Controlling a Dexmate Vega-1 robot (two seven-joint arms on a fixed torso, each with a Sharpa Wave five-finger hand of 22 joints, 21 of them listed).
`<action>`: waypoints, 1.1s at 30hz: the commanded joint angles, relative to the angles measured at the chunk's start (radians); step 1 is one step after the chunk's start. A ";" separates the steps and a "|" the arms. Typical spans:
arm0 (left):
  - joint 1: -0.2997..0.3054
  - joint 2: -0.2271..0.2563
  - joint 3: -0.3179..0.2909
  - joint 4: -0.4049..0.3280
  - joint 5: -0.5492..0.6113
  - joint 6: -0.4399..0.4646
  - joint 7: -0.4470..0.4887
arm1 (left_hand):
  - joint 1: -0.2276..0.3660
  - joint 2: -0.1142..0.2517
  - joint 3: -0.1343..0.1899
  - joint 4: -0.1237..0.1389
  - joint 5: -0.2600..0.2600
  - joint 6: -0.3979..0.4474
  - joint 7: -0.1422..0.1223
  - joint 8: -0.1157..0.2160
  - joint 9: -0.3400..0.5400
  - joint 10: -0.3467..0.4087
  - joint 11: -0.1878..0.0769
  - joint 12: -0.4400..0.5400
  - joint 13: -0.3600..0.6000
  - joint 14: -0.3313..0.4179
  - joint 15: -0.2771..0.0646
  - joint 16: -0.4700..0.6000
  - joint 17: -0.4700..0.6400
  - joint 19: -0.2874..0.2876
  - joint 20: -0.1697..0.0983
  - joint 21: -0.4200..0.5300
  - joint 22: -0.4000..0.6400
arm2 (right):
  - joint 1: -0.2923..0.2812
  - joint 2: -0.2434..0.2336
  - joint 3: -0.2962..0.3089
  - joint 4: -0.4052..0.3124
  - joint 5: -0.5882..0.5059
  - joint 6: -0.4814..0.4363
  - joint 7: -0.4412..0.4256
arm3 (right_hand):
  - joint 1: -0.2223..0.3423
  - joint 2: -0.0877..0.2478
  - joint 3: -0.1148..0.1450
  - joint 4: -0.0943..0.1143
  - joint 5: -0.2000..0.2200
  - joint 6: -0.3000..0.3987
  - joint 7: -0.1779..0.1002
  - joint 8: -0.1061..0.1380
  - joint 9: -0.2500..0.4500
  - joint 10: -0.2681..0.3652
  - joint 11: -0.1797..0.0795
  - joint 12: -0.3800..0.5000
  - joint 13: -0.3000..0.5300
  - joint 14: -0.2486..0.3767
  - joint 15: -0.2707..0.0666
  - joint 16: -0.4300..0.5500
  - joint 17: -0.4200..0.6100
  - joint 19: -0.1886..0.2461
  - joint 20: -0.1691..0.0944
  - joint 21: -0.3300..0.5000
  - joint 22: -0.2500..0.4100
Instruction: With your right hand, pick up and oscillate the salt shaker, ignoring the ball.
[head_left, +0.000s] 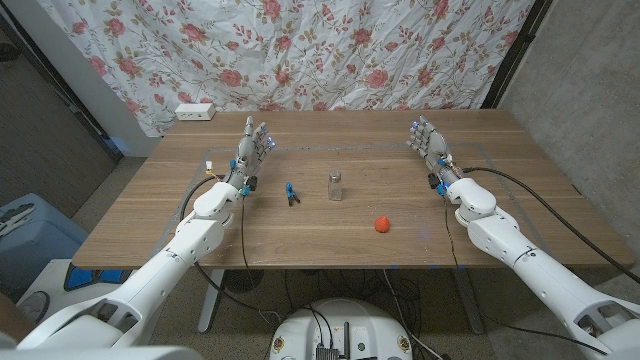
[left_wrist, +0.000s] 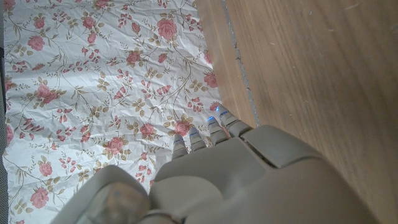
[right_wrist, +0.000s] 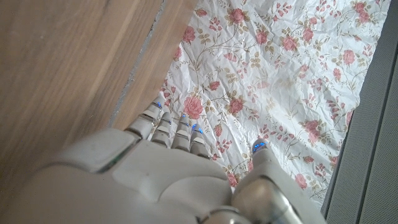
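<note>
Wooden table (head_left: 520, 215): salt shaker (head_left: 335, 186) stood mid-table, ball (head_left: 382, 224) near right; right hand (head_left: 430, 146) and left hand (head_left: 250, 150) empty, fingers spread.

No legible text, label, brand, number or sign appears on any object or surface in the three views.

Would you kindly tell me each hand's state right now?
Left hand: open, holding nothing.
Right hand: open, holding nothing.

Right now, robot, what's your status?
Both hands open, left hand, right hand. Salt shaker upright, untouched, mid-table. Red ball sits nearer the right hand, off the direct path.
</note>
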 joint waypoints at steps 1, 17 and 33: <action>0.000 0.000 0.000 0.000 0.000 0.000 0.000 | 0.000 0.101 -0.002 0.006 0.007 0.000 -0.009 0.004 0.006 0.000 -0.007 0.007 0.003 0.000 -0.105 0.005 0.005 0.004 -0.023 0.004 0.004 | -0.009 -0.041 -0.028 -0.049 -0.087 -0.007 -0.017 | 0.007 -0.015 -0.002 -0.020 0.001 -0.031 -0.001 -0.013 0.005 -0.007 -0.005 -0.004 0.003 -0.013 -0.004 -0.009 -0.004 -0.014 -0.009 -0.002 0.002; 0.000 0.000 0.000 0.000 0.000 0.000 0.000 | 0.000 0.101 -0.002 0.006 0.007 0.002 -0.008 0.005 0.006 0.001 -0.008 0.008 0.003 0.001 -0.105 0.005 0.005 0.004 -0.024 0.004 0.004 | 0.019 -0.074 -0.082 -0.027 -0.241 0.065 0.005 | 0.017 -0.075 -0.024 -0.067 0.001 -0.105 0.012 -0.015 0.005 -0.046 -0.035 -0.010 0.003 -0.075 -0.003 -0.028 -0.022 -0.055 0.022 0.001 0.002; 0.000 0.000 0.000 0.000 0.000 0.000 0.000 | 0.000 0.101 -0.002 0.006 0.007 0.001 -0.010 0.004 0.006 0.000 -0.008 0.007 0.003 0.001 -0.106 0.005 0.005 0.005 -0.024 0.005 0.004 | 0.008 -0.092 -0.120 -0.042 -0.379 0.113 -0.017 | 0.076 -0.110 -0.020 -0.115 -0.001 -0.219 0.014 -0.020 0.009 -0.103 -0.053 -0.015 0.004 -0.163 0.018 -0.034 -0.036 -0.157 0.037 -0.006 0.004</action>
